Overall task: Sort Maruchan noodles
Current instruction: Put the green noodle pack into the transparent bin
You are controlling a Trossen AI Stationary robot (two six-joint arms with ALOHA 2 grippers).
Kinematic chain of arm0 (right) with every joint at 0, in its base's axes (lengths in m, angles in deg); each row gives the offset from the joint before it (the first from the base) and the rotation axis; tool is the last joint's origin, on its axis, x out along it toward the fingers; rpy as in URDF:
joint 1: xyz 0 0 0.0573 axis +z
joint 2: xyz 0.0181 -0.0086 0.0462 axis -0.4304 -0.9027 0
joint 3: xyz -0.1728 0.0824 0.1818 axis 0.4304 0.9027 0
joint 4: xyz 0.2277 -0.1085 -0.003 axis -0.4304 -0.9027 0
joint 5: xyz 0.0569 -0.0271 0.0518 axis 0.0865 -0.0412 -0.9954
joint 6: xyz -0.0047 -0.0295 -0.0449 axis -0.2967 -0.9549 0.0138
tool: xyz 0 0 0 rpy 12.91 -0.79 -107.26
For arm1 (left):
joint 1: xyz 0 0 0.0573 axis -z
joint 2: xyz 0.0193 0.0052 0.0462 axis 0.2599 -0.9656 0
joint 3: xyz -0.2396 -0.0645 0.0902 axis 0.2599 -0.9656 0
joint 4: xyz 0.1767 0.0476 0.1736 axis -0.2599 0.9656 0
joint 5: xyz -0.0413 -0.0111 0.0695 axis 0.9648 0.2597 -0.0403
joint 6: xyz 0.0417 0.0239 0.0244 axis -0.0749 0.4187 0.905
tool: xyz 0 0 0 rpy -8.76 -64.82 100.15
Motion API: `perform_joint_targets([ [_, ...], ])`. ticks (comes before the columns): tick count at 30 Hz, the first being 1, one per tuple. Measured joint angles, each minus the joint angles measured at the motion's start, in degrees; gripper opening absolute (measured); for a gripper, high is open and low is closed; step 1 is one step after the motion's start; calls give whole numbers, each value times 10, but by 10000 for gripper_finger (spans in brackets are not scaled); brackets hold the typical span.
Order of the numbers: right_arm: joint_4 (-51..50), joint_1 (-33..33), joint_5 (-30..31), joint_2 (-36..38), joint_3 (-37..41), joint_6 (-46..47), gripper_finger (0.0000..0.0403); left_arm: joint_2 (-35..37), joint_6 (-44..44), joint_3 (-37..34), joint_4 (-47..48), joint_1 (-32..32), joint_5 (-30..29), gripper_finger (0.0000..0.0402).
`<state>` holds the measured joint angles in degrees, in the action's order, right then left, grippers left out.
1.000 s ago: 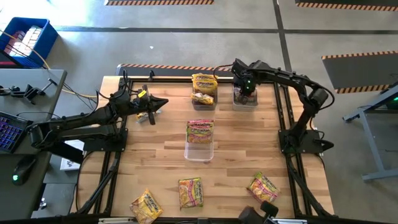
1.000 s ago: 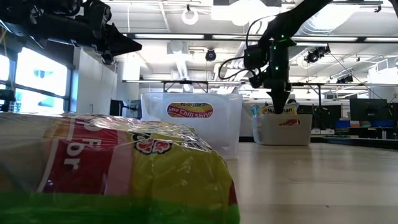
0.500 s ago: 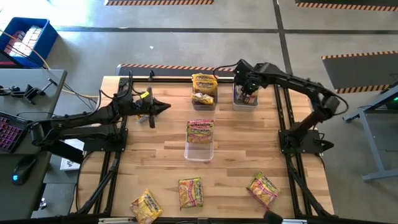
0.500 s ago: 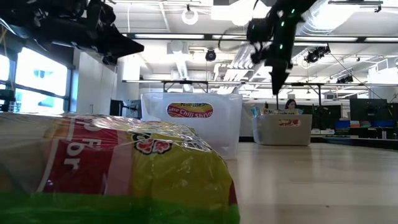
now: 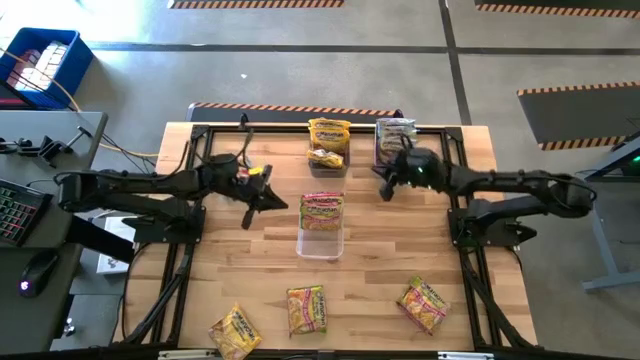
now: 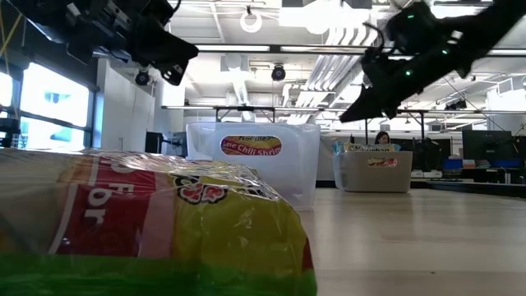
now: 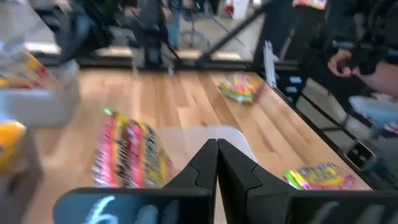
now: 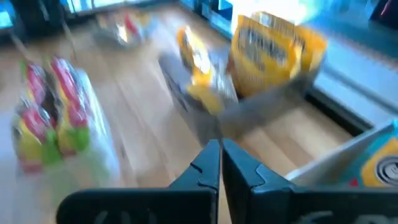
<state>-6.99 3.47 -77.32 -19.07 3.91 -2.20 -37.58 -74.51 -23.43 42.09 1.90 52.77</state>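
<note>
Both grippers are shut and hold nothing. My left gripper (image 5: 281, 204) (image 7: 217, 149) hovers just left of the centre clear bin (image 5: 321, 243), where a red-and-green Maruchan packet (image 5: 322, 210) (image 7: 127, 152) lies. My right gripper (image 5: 379, 191) (image 8: 219, 150) hangs in the air between that bin and the two far bins. Yellow packets (image 5: 328, 135) (image 8: 273, 50) fill the far middle bin (image 5: 328, 165). A silvery packet (image 5: 397, 133) lies in the far right bin (image 5: 394, 168). Three loose packets (image 5: 235, 332) (image 5: 307, 308) (image 5: 424, 303) lie flat near the table's front edge.
A black frame rail (image 5: 300, 128) runs round the tabletop. In the low view one loose packet (image 6: 148, 222) fills the foreground, with the bins (image 6: 253, 168) (image 6: 376, 171) behind it. Bare wood lies between the centre bin and the loose packets. A person (image 6: 383, 140) sits far behind the table.
My right gripper has risen out of the far right bin and swung toward the table's near side and centre, tipping from pointing down to nearly level. My left gripper has moved toward the centre bin, to the right and a little nearer. The packet in the far right bin has shifted; the other packets have not moved.
</note>
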Motion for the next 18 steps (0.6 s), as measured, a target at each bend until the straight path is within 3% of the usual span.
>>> perform_joint_targets([
  [5, 144, 40, 41, 8, 71, -4, 0, -22, -2, 27, 82, 82, -84, 9],
  [10, 149, 62, 46, 7, 83, -1, 0, -52, -38, 78, 203, 181, -191, 26],
  [18, 149, 111, 46, 7, 83, -12, 0, -159, -164, 183, 301, 324, -256, 72],
])
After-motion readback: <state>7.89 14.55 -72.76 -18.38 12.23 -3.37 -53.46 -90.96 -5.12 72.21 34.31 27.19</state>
